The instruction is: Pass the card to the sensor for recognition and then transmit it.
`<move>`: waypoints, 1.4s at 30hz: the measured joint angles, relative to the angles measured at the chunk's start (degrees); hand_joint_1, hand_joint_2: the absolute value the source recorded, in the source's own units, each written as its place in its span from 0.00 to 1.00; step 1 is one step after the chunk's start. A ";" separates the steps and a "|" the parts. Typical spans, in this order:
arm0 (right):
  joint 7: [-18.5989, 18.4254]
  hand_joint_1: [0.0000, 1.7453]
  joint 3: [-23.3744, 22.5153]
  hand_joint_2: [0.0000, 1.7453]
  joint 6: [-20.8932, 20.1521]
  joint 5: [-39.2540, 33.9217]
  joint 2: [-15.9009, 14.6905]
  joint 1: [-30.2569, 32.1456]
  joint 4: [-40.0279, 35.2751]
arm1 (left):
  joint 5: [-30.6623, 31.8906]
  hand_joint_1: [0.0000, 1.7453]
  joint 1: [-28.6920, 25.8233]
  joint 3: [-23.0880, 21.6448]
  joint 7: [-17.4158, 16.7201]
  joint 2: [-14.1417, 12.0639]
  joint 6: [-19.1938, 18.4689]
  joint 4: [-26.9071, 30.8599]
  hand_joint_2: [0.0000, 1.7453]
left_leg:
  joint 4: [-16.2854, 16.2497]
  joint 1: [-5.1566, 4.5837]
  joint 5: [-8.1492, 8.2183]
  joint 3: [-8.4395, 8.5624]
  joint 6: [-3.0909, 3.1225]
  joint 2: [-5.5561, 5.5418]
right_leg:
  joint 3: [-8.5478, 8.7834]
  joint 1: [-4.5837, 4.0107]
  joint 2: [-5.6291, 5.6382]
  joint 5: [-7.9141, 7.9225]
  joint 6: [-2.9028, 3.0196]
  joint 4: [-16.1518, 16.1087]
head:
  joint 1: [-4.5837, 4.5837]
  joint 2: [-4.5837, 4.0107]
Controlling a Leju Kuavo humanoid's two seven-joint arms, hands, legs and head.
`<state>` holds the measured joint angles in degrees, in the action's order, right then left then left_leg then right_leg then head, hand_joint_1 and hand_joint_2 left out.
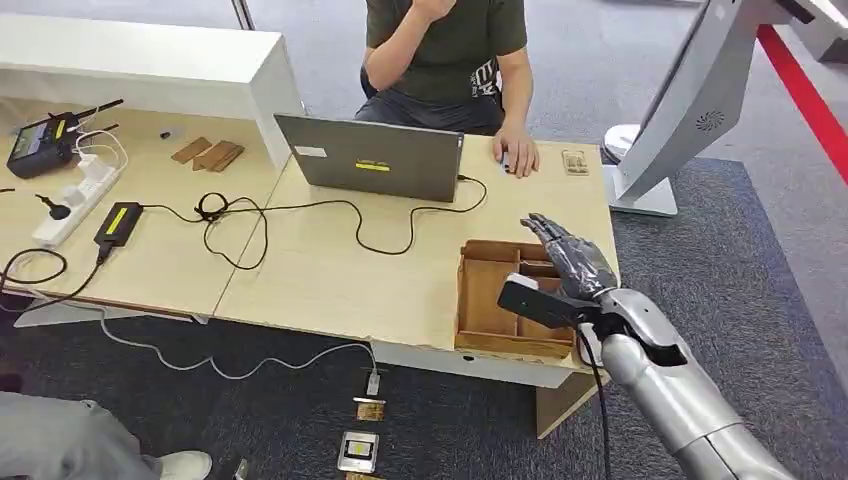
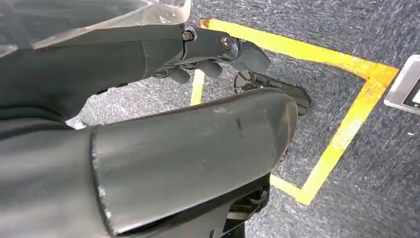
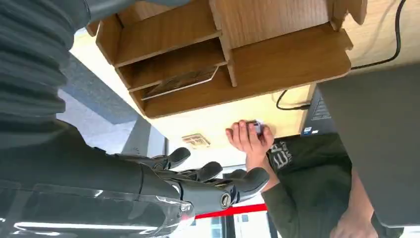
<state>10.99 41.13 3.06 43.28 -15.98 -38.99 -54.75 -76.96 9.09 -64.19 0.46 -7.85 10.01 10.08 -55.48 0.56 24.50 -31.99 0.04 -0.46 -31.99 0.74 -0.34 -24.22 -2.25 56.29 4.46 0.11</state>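
A brownish card (image 3: 181, 82) lies flat in one compartment of the wooden divided box (image 1: 487, 300) at the table's front right corner. My right hand (image 1: 565, 255) hovers over the box's right side with fingers (image 3: 198, 173) stretched out and apart, holding nothing. A small tan device (image 1: 575, 161) lies on the table's far right edge, beyond the box. My left hand (image 2: 218, 54) hangs over the carpet, its fingers loosely extended with nothing in them.
A person sits behind the table with a hand (image 1: 518, 150) on a mouse beside a grey laptop (image 1: 370, 158). Cables (image 1: 300, 215) cross the tabletop. A white kiosk (image 1: 690, 110) stands at the right. A square grey device (image 1: 358, 452) lies on the floor.
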 joint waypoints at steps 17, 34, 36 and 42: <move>-0.28 0.00 0.63 1.00 -0.70 -1.95 0.98 -0.43 0.02 | 0.04 0.00 0.01 -0.02 -0.89 -0.26 0.15 0.00 0.00 | 0.00 0.00 0.00 0.00 0.00 0.00 | 0.00 0.00 0.00 0.00 0.00 0.00 | 0.00 0.00; 1.09 0.00 1.75 1.00 1.05 -3.96 1.88 -2.43 5.53 | 0.20 0.00 0.01 -0.04 -1.11 -0.52 0.55 0.00 0.00 | 0.00 0.00 -0.01 0.01 -0.01 0.00 | 0.00 0.00 0.00 0.00 0.00 0.00 | 0.02 0.00; 1.09 0.00 1.73 1.00 1.07 -3.96 1.90 -2.43 5.86 | 0.24 0.00 0.01 -0.07 -1.11 -0.55 0.55 0.00 0.00 | 0.00 0.00 0.00 0.01 -0.01 0.00 | 0.00 0.00 0.00 0.00 0.00 0.00 | 0.00 0.00; 1.07 0.00 1.73 1.00 1.07 -3.96 1.92 -2.39 6.80 | 0.33 0.00 0.01 -0.11 -1.09 -0.57 0.50 0.00 0.00 | 0.00 0.00 -0.01 0.01 -0.01 0.00 | 0.00 0.00 0.00 0.00 0.01 0.01 | 0.00 0.00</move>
<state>12.06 42.86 4.13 39.32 -14.05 -41.38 -47.95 -76.63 9.10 -64.30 -0.63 -8.41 10.51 10.08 -55.48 0.56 24.50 -31.98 0.03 -0.46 -31.99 0.74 -0.34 -24.21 -2.24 56.30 4.46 0.11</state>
